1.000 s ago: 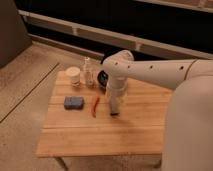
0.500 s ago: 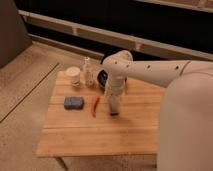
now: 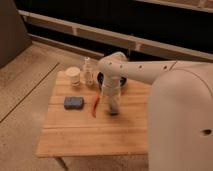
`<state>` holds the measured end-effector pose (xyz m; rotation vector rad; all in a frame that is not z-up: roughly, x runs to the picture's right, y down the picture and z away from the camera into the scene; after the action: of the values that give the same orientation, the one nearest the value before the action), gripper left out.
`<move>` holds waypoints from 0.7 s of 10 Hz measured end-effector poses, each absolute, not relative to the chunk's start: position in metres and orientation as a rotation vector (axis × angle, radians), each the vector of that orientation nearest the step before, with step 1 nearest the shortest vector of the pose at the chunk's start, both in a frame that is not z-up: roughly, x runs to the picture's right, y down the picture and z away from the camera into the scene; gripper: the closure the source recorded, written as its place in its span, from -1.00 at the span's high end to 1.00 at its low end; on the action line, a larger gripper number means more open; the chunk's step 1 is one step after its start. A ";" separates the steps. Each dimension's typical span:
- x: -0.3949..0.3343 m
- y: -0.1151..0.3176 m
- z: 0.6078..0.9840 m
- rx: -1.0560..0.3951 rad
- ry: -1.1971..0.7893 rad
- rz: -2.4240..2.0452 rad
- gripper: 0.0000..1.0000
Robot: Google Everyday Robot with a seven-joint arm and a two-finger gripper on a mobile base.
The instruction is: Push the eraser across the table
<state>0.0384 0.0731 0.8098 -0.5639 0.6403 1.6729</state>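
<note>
Eraser (image 3: 114, 110) lies on the table (image 3: 75, 135), well away from the gripper (image 3: 113, 102); its state unclear.

My gripper (image 3: 114, 107) is a grey, dark-tipped piece low over the table (image 3: 75, 135). Straight above my jaws sits a pale grey wrist (image 3: 111, 92) capped by a rounded white joint housing (image 3: 112, 66). Up and right of them a smooth white arm tube (image 3: 145, 70) with small dark dots meets a big rounded white shell (image 3: 185, 115) bearing one dark hole.

Dim warm light, darker behind; gripper (image 3: 113, 107) low at table (image 3: 90, 136) centre
</note>
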 end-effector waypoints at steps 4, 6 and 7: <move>0.057 0.073 0.816 -0.546 0.677 1.663 0.30; 0.056 0.076 0.819 -0.553 0.686 1.655 0.30; 0.050 0.076 0.822 -0.562 0.684 1.641 0.30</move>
<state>0.0498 0.0761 0.8221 -0.5621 0.6841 1.6413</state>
